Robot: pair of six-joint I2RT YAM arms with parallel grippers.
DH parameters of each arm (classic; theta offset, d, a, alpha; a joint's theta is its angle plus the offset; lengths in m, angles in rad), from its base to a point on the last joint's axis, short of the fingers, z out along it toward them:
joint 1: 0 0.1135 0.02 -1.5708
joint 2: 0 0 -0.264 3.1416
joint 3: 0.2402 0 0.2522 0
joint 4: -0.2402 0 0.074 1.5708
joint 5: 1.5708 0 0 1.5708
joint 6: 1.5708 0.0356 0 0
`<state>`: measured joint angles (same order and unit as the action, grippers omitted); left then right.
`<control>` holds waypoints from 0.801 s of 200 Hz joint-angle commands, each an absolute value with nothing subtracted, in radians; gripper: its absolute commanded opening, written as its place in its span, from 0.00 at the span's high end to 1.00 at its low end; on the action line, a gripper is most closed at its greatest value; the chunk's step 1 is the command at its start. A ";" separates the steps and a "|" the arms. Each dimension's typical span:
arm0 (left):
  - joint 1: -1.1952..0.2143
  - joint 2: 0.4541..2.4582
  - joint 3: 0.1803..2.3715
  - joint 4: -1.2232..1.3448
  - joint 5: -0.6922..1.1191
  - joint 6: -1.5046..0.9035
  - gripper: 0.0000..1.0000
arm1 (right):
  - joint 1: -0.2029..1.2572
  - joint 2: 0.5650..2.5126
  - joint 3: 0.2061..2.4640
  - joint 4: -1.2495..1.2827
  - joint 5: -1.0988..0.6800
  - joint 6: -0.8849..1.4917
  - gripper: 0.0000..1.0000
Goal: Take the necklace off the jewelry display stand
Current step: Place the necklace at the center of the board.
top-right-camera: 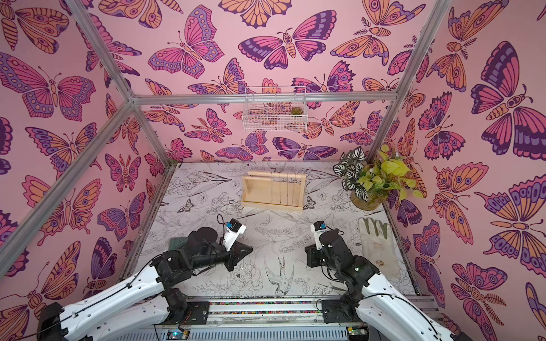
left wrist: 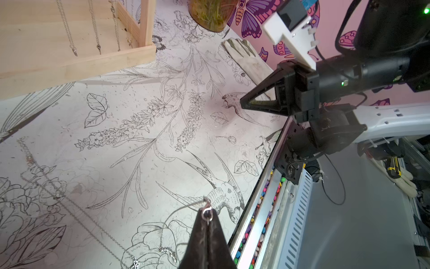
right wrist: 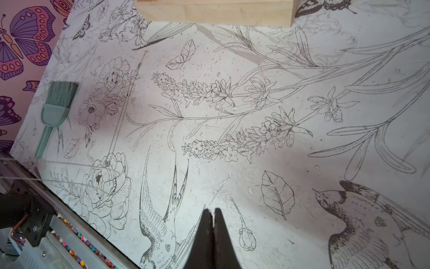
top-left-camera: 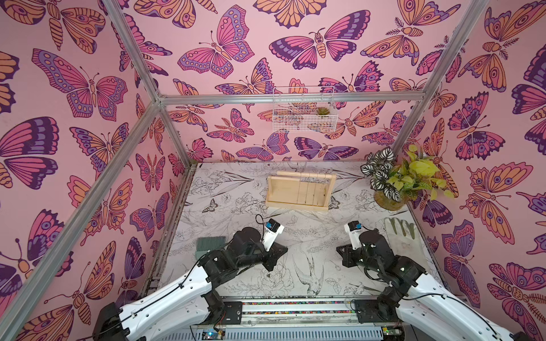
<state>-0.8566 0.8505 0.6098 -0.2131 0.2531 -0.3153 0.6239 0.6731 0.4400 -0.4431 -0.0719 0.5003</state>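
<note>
Several chains (top-left-camera: pixel 308 189) are hanging on the jewelry display stand (top-left-camera: pixel 295 206) at the worktop's (top-left-camera: pixel 310 245) far edge, crossbar running left to right, ahead of both folded arms. The left gripper (left wrist: pixel 207 219) is pinching one necklace (left wrist: pixel 189 205) by its clasp near the front edge, and the right gripper (right wrist: pixel 213 210) is sitting closed and empty.

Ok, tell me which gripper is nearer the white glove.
Right. The right gripper is on the glove's left, fairly close; the left gripper lies farther left, beyond the right one.
</note>
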 commanded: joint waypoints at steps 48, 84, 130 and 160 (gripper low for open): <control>-0.795 0.967 0.685 -0.183 0.262 -0.258 1.00 | 0.622 0.762 0.486 -0.389 -0.075 0.474 1.00; -0.768 1.003 0.699 -0.167 0.253 -0.244 1.00 | 0.621 0.777 0.485 -0.375 -0.078 0.473 1.00; -0.732 1.068 0.710 -0.141 0.261 -0.233 1.00 | 0.622 0.798 0.489 -0.365 -0.080 0.467 1.00; -0.721 1.107 0.722 -0.124 0.268 -0.228 1.00 | 0.620 0.811 0.492 -0.363 -0.077 0.459 1.00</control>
<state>-0.7322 1.0843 0.6926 -0.1509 0.2546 -0.2474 0.6239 0.8021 0.4511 -0.3771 -0.0727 0.4808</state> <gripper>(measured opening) 0.044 0.063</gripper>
